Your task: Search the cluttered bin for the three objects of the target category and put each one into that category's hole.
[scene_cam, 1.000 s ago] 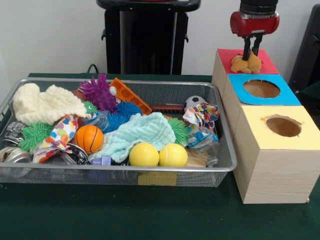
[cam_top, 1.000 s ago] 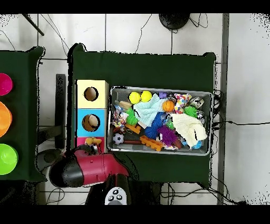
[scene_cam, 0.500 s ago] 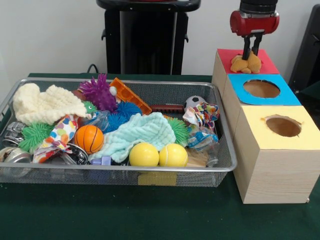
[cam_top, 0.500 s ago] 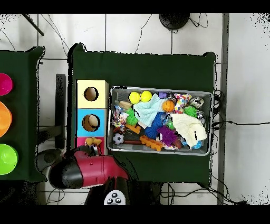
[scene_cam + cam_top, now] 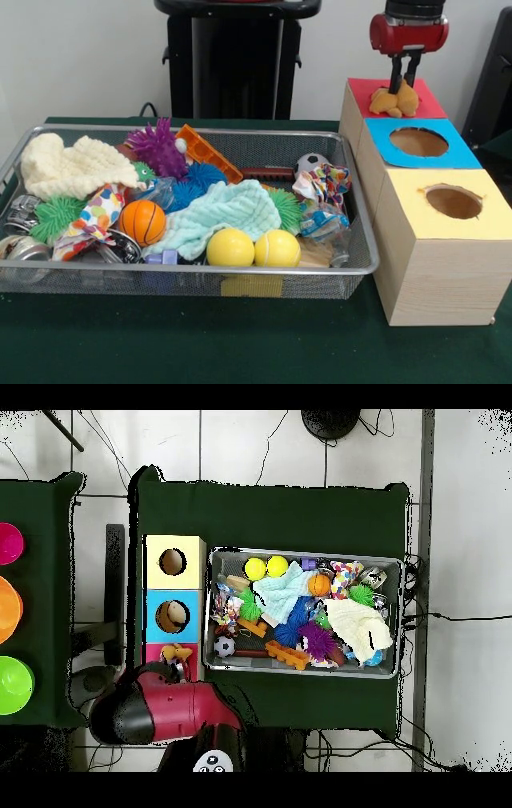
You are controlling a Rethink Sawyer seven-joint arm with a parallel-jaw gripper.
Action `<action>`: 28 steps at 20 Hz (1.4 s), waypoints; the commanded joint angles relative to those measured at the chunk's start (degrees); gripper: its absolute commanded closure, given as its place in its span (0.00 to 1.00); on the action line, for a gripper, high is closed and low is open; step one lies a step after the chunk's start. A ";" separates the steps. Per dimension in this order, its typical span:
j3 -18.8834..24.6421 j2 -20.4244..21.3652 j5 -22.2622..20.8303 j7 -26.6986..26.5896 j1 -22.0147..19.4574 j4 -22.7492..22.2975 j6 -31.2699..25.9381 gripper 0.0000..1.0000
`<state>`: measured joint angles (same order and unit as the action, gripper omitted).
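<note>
Tan plush, a small stuffed toy (image 5: 394, 101), sits on the red-topped box (image 5: 424, 102) at the upper right of the front view, directly under my gripper (image 5: 404, 85). Its two dark fingers come down to the toy's top, close together, but I cannot tell whether they pinch it or only touch it. My worry is that the toy looks draped over the red top and not sunk in; I see no hole beneath it, so it may be resting on the rim or plugging the opening. If I lift away, it could cling to the fingers or roll off toward the blue-topped box (image 5: 456, 151). It looks soft, lumpy, with two rounded lobes, and easily squashed.
</note>
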<state>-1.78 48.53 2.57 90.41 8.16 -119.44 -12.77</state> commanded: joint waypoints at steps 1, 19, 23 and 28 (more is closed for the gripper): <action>0.31 -1.01 2.69 14.41 0.80 -5.21 -1.16 1.00; 0.11 1.08 3.93 13.57 1.09 -7.51 -1.72 1.00; 0.12 0.21 4.26 13.82 1.56 -7.43 -0.82 1.00; 0.35 -3.03 5.06 15.17 2.98 -6.58 2.37 1.00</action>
<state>-2.46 49.58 4.91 90.41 10.28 -123.30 -12.63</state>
